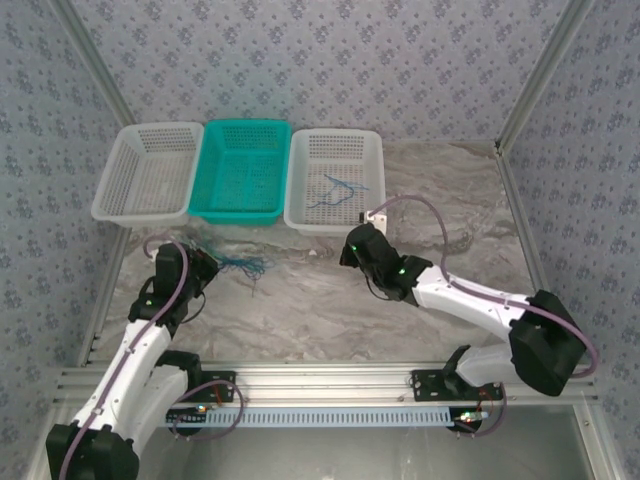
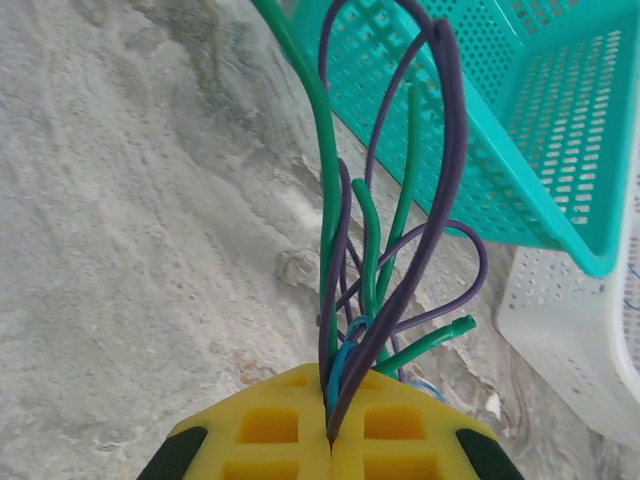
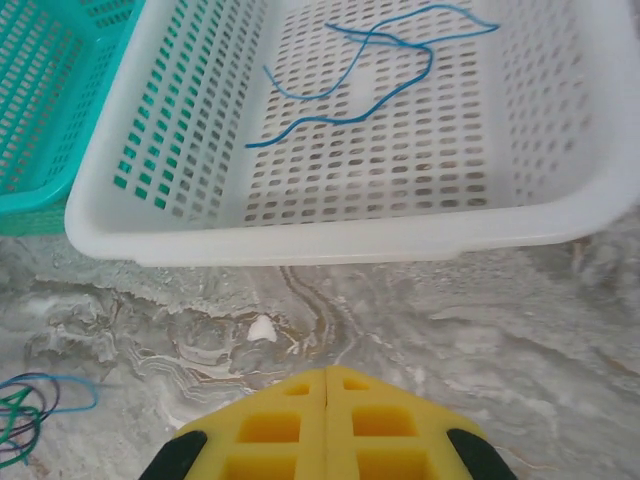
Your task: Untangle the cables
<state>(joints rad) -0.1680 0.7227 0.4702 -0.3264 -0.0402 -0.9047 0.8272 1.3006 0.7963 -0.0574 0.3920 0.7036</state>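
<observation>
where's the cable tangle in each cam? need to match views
Top external: cable tangle on the table, left of centre, below the teal basket.
Left wrist: cable tangle mid-frame, clamped in the left gripper.
Right wrist: cable tangle at the bottom-left corner, on the table.
Shared landmark: teal basket, top right in left wrist, top left in right wrist.

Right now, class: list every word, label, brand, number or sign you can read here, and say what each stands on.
None: no writing can be read anywhere. The teal basket, the left white basket, the right white basket, the cables, the left gripper and the right gripper are all plain; the wallpaper bears only a flower pattern.
</observation>
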